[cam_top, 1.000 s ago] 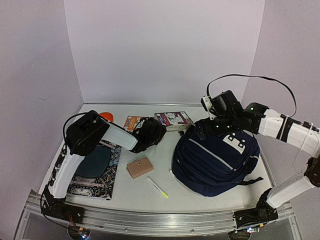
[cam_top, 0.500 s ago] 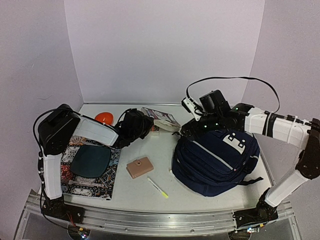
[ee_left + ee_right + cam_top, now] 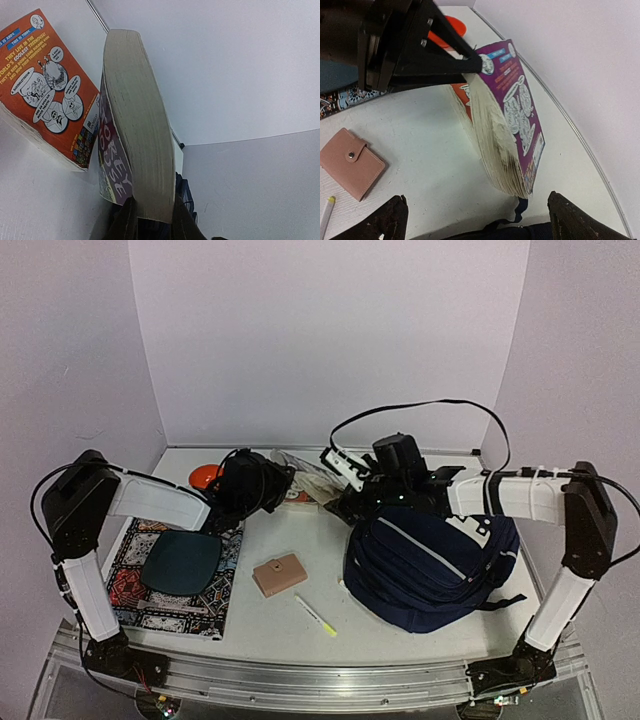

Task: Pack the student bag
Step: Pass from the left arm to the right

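A purple-covered paperback is seen pinched at one edge between the narrowly set jaws of the left gripper, its thick block of pages reaching straight out ahead of them and tilted off the table. The right gripper is held with its jaws spread wide and nothing between them, and the free end of the paperback is framed in the gap just ahead of those fingers; whether that end touches the table cannot be told. An orange book is shown lying flat just beside the left jaws, partly covered by the lifted paperback. The student bag is set on the table directly under and behind the right jaws, well apart from the left jaws, and only a sliver of its navy fabric is caught at the bottom of the right wrist view. A pink wallet and a yellow-green pen are seen on the table between the two arms, nearer the bases than either pair of jaws. A patterned mat with a dark teal oval item on it is laid behind the left jaws, and an orange-red round object is beside them.
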